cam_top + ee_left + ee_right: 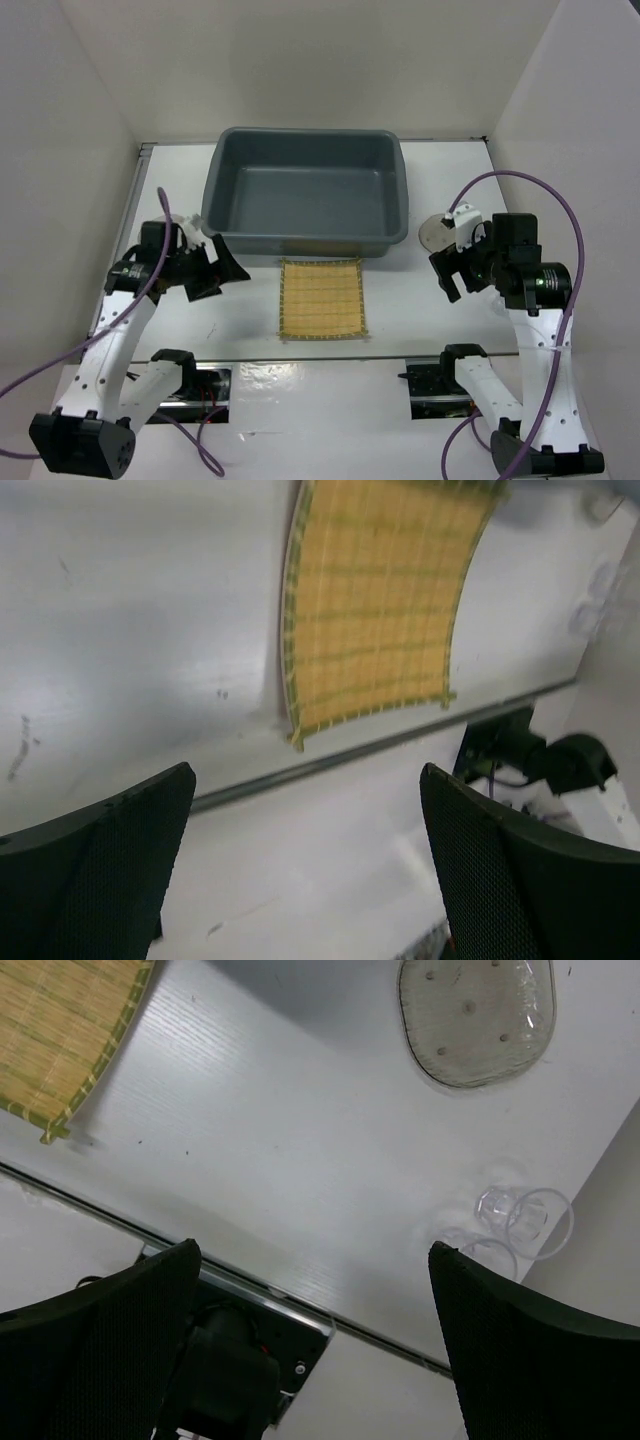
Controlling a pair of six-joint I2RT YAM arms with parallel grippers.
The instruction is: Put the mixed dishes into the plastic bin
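The dark grey plastic bin [232,190] stands at the back centre, with nothing showing inside. The tan-yellow woven mat [321,299] lies flat in front of it, and also shows in the left wrist view [380,600] and the right wrist view [60,1030]. The clear round plate [434,233] lies right of the bin, seen clearly in the right wrist view [476,1015]. A small clear cup [512,1214] lies near it, with a faint clear ring beside it; I cannot tell if that is the bowl. My left gripper [220,274] [305,860] is open and empty left of the mat. My right gripper [447,276] [315,1340] is open and empty beside the plate.
White walls close in the table on the left, back and right. A metal strip [330,765] runs along the table's near edge just in front of the mat. The arm bases [440,375] sit below it.
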